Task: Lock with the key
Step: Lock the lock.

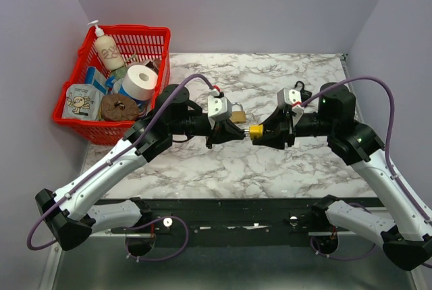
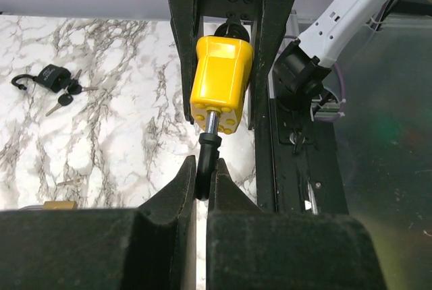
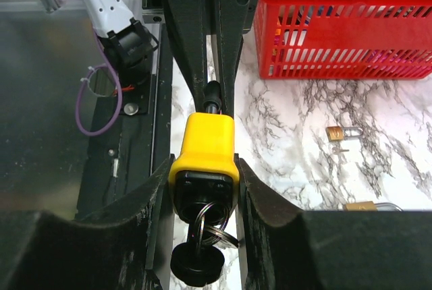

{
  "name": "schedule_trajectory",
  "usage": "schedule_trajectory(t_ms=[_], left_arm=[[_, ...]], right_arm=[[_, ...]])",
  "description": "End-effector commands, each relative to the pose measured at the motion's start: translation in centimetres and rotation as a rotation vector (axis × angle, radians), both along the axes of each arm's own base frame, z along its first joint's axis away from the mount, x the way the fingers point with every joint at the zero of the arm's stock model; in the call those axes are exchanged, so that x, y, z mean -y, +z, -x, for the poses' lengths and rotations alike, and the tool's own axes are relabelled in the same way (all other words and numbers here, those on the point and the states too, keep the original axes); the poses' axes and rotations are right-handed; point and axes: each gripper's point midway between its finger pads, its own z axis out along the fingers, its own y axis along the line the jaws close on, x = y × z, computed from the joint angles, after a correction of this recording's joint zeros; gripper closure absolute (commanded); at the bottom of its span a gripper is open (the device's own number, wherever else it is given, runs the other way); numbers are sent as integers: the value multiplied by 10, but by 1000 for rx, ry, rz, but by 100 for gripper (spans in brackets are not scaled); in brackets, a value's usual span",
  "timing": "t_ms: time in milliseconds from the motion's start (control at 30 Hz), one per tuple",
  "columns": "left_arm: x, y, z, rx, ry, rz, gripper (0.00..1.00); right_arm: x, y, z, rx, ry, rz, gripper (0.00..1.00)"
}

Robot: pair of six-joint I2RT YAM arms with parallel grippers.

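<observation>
A yellow padlock [image 1: 256, 131] hangs in the air between my two grippers above the marble table. My right gripper [image 1: 266, 133] is shut on its yellow body [image 3: 204, 145]. A black-headed key [image 3: 196, 264] on a metal ring [image 3: 214, 226] hangs at the lock's keyhole end, between the right fingers. My left gripper [image 1: 236, 133] faces it from the left. In the left wrist view the left gripper [image 2: 202, 175] is shut on the lock's black shackle [image 2: 208, 158], which sticks out of the yellow body [image 2: 221, 81].
A red basket [image 1: 86, 127] with a bottle, a tape roll and packets stands at the back left. A brass padlock [image 1: 237, 109] lies behind the left gripper. A black padlock with keys [image 2: 48, 77] lies on the marble. More brass locks [image 3: 335, 133] lie near the basket.
</observation>
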Motion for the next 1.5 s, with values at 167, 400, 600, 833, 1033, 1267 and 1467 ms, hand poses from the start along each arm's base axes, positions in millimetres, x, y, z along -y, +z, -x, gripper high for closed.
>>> schedule_trajectory(t_ms=[167, 400, 600, 833, 1033, 1267, 1467], left_arm=[[-10, 11, -17, 26, 85, -25, 69], [-13, 12, -12, 44, 69, -12, 62], [-11, 13, -6, 68, 19, -9, 72], [-12, 15, -6, 37, 30, -18, 100], [-22, 11, -13, 21, 63, -83, 100], [-22, 4, -13, 1, 54, -113, 100], [-20, 1, -13, -10, 43, -125, 100]], right_arm=[[-3, 25, 24, 26, 109, -87, 99], [-3, 24, 29, -3, 138, -96, 99], [-5, 24, 27, -3, 140, -95, 99], [-7, 10, 17, -36, 111, -40, 57], [3, -23, 6, -78, 53, 120, 23], [3, -31, -6, -56, 27, 160, 17], [-3, -23, -12, -53, 37, 154, 22]])
